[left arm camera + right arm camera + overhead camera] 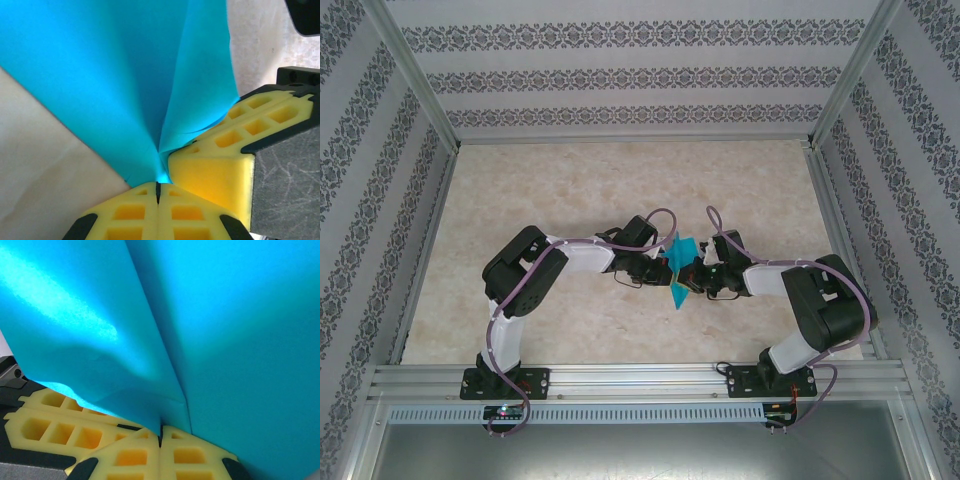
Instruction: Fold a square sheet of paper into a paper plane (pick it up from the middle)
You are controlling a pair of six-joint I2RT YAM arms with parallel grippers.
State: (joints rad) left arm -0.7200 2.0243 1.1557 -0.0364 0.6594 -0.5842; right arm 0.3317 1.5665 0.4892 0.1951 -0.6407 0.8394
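The pale marbled surface (620,180) lay bare between patterned walls (620,60). Over its near half the left arm (525,260) and right arm (825,300) were bent inward, wrists nearly meeting. Between them the square sheet of paper (678,268) was held low, down at the surface. It stood on edge with a crease running down into the grips, and its two flaps spread away from that line.

The left tool (158,192) was clamped on the paper's lower edge at the foot of the crease. The right tool (161,434) was clamped on almost the same spot from the other side, and the two sets of yellow pads (210,175) sat just beside each other, perhaps touching.

The risk, as I judged it, lay in that crowding. With thin paper pinched at nearly one point, any pull apart or twist could tear it there or drag the crease off line. A loosened pinch would let the sheet slip or droop, and the pads could knock together.
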